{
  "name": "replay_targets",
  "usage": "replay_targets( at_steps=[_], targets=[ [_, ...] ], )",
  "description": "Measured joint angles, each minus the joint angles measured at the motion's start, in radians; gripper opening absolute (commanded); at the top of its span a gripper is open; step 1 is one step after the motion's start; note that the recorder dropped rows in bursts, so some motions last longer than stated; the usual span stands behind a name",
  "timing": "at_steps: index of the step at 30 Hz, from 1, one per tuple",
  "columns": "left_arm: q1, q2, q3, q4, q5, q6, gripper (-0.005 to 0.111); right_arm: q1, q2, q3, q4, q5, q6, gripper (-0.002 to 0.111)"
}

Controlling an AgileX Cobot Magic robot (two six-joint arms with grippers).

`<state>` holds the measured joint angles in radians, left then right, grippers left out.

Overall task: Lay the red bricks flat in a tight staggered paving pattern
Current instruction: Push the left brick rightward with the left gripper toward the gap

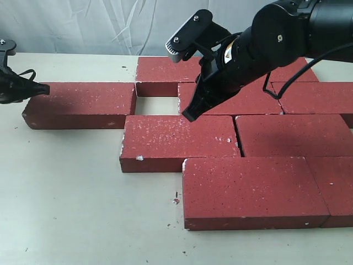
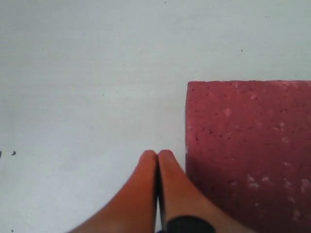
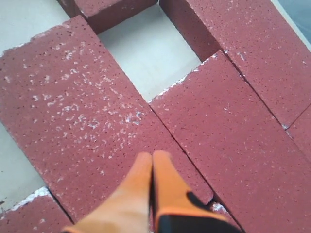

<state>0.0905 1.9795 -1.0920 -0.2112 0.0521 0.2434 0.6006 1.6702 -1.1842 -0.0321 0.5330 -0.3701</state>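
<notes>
The right jaws were pressed fully together with nothing between them. Their orange fingertips were poised over the seam where a heavily flecked brick met the middle brick behind it; whether they touched either one could not be told. Just past that seam lay a small rectangular gap of bare surface, closed in by those two bricks, a rear brick and a lone left brick. The right arm slanted down over the rear rows.

The left jaws were likewise shut and empty. Their fingertips sat low over the surface, just beside the outer end of the left brick, and contact there could not be judged.

The red bricks all lay flat on the surface in staggered rows. Two sat side by side at the front, and two more behind them were parted by a thin dark seam. Further bricks lay toward the back and right, and the left brick jutted out alone on that side.
</notes>
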Motion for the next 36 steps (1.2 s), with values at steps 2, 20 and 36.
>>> replay_targets(
  at_steps=[2,20,36],
  targets=[
    [-0.003,0.0,0.0,0.0,0.031,0.0,0.0,0.0,0.0,0.0,0.0,-0.001,0.0,-0.001],
    [-0.094,0.002,-0.01,0.004,0.072,0.0,0.0,0.0,0.0,0.0,0.002,-0.008,0.002,-0.001],
    [-0.205,0.002,-0.01,0.006,0.05,0.0,0.0,0.0,0.0,0.0,0.002,-0.008,0.002,-0.001]
  ],
)
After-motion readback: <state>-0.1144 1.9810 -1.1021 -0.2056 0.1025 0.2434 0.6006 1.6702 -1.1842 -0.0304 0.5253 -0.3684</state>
